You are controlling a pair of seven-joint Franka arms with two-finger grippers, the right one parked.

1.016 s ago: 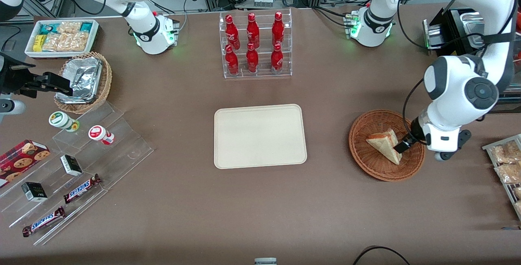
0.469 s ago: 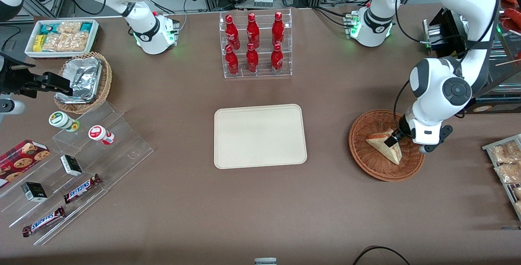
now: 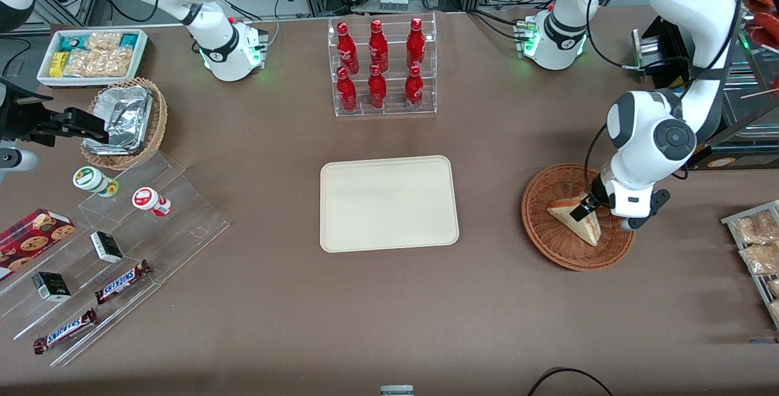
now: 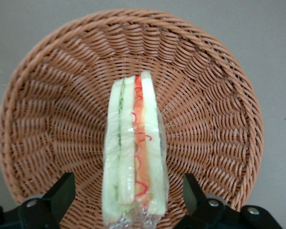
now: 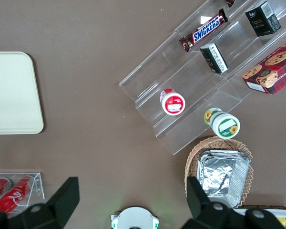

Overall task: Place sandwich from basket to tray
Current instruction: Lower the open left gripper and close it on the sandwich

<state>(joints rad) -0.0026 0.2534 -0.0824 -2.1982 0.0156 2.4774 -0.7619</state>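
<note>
The sandwich [image 3: 571,218] is a plastic-wrapped wedge of white bread standing on edge in the reddish-brown wicker basket [image 3: 538,229], toward the working arm's end of the table. Its orange-red and green filling stripe [image 4: 139,143] faces up. My gripper [image 3: 587,206] hangs just above the basket, over the end of the sandwich [image 4: 133,157] nearest the arm. It is open, and its black fingers [image 4: 62,191] stand one on each side of the wedge with a gap to the bread. The basket [image 4: 214,86] rests on the brown table. The cream-beige tray [image 3: 389,168] lies flat mid-table with nothing on it.
A clear rack of red bottles [image 3: 380,67] stands farther from the front camera than the tray. Snack packets [image 3: 758,244] lie near the basket at the table's edge. A tiered acrylic stand [image 3: 122,244], a foil-tray basket [image 3: 125,119] and a white bin [image 3: 91,55] sit toward the parked arm's end.
My arm has moved lower over the basket. The gripper came down with a small shift toward the tray and is still over the sandwich's end. The sandwich has not moved.
</note>
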